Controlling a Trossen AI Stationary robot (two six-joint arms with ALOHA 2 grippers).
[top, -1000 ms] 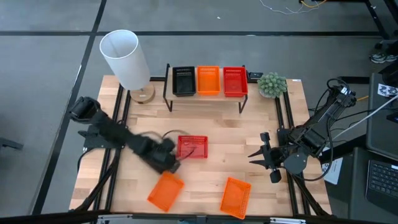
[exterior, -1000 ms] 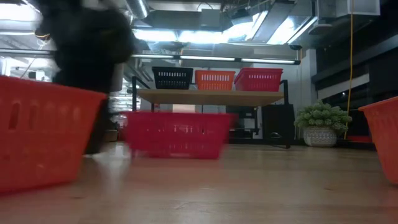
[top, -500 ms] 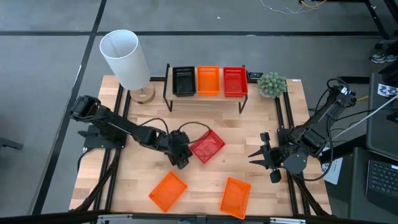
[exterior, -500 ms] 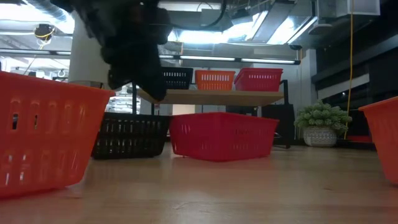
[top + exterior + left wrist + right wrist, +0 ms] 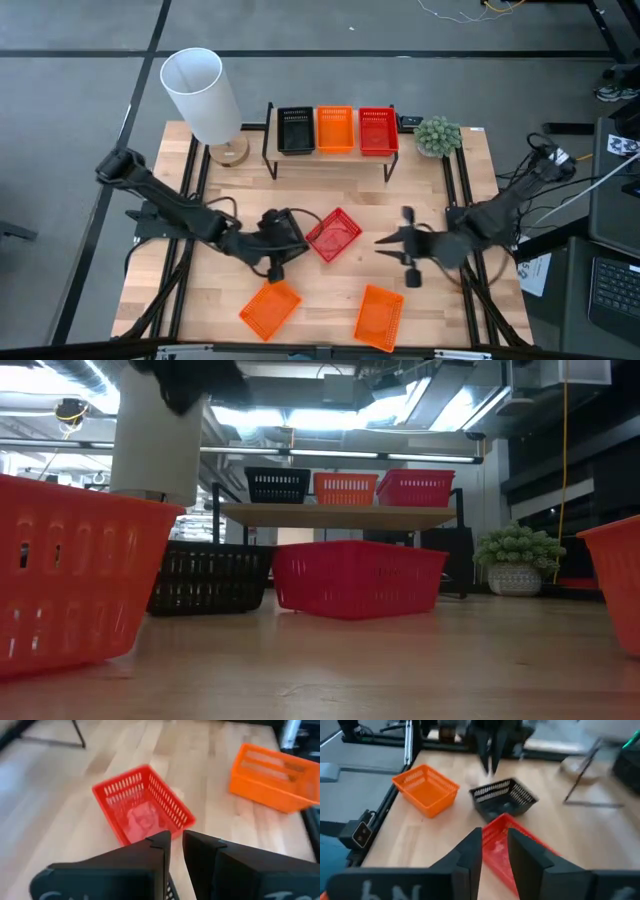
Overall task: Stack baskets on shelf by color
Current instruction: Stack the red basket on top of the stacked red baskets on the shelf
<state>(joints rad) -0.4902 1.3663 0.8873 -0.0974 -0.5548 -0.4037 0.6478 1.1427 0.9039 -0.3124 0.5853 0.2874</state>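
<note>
Left hand [image 5: 272, 240] hangs over the middle of the counter [image 5: 420, 200], fingers narrow with just a slit between them, holding nothing. A black basket [image 5: 210, 578] sits under it, and a red basket [image 5: 333, 233] lies skewed just beside it toward the right arm. Right hand [image 5: 400, 247] sits close on the red basket's other side, fingers narrowly parted, empty. Two orange baskets [image 5: 267, 308] [image 5: 379, 316] lie near the counter's front edge, with bare wood between them. On the shelf [image 5: 330, 158], black [image 5: 295, 131], orange [image 5: 335, 130] and red [image 5: 377, 131] stand side by side. All are slotted plastic mesh, shallow and rectangular. A white lamp [image 5: 200, 95] and a small plant [image 5: 437, 135] flank the shelf.
</note>
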